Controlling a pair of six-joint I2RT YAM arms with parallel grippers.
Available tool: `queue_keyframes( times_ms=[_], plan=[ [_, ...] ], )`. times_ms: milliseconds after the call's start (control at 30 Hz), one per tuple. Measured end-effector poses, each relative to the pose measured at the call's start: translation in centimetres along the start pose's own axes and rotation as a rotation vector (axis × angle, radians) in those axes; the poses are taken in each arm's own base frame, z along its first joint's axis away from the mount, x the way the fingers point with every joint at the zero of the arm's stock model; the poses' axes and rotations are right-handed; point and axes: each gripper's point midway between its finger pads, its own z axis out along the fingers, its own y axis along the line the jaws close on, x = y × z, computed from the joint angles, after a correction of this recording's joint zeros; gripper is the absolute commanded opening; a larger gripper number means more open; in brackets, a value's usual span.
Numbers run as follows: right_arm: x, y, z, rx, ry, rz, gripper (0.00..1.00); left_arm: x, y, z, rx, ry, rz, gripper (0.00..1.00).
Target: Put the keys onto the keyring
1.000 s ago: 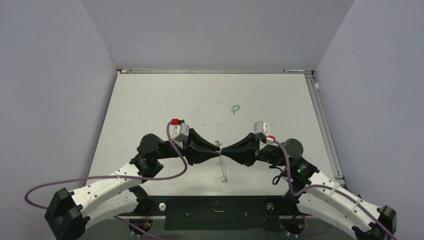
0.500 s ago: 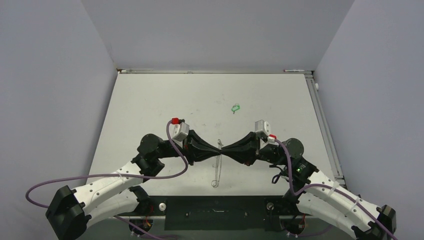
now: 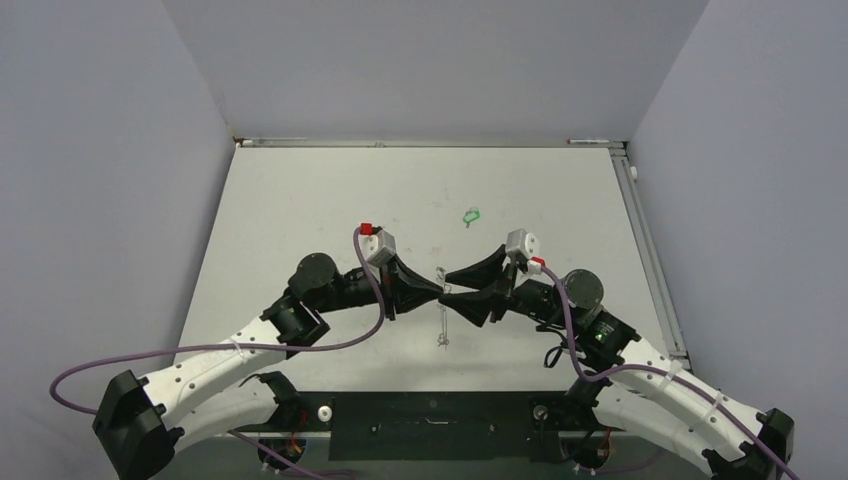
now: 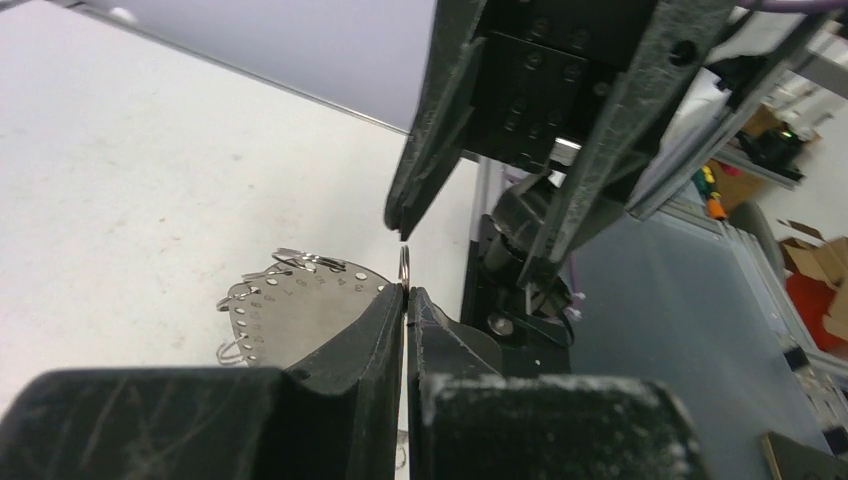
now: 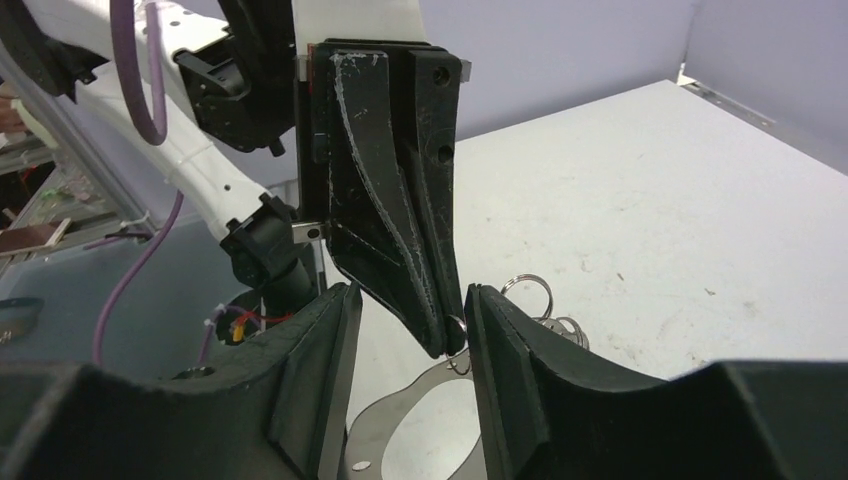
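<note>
Right now your left arm reaches in from the near left corner of the table toward the middle. The left gripper at its end is fully closed, with the two black fingers pressed flat together. What they pinch is one small wire loop at the rim of the keyring, and its top pokes out just past the fingertips. So you are holding the keyring by that loop.

In the left wrist view the flat grey plate sits just left of the fingers. A row of little holes follows its edge, and more wire loops stick out along the rim. From above you see the keyring only edge-on, as a thin sliver running from the fingertips toward the near side of the table.

Just to the right, your right gripper faces the left one tip to tip. Its jaws stand apart and grip nothing. In the right wrist view its fingers sit on either side of the left gripper's closed tip. Whether they touch that tip you cannot tell.

Farther right and toward the back of the table, the green key lies alone on the white surface. It is well apart from both grippers and from the keyring.
</note>
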Motion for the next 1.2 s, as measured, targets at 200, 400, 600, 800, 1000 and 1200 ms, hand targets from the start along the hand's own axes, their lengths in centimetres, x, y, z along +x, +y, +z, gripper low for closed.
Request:
queue_keyframes(
  times_ms=[200,400,600,800,1000,1200],
  plan=[
    [-0.9,-2.3,-0.5,0.153,-0.016,0.007,0.78,-1.3,2.1,0.1,-0.146,0.012,-0.016,0.00],
    [-2.6,-5.3,-1.3,0.356,-0.051,0.035,0.84,-3.0,3.1,-0.6,-0.268,0.029,-0.028,0.00],
    [-4.5,-6.8,-0.9,0.443,-0.038,0.027,0.81,-4.2,3.5,-2.3,-0.394,0.118,-0.041,0.00],
    [-1.7,-7.6,-0.8,0.445,0.107,-0.040,0.83,-6.1,3.8,-4.7,-0.523,0.224,0.026,0.00],
    [0.9,-5.6,-0.4,0.289,0.184,-0.092,0.80,-3.0,5.0,-6.2,-0.571,0.462,0.051,0.00],
    [2.6,-2.5,0.1,0.086,0.208,-0.106,0.72,0.1,5.8,-8.0,-0.616,0.619,0.025,0.00]
  ],
)
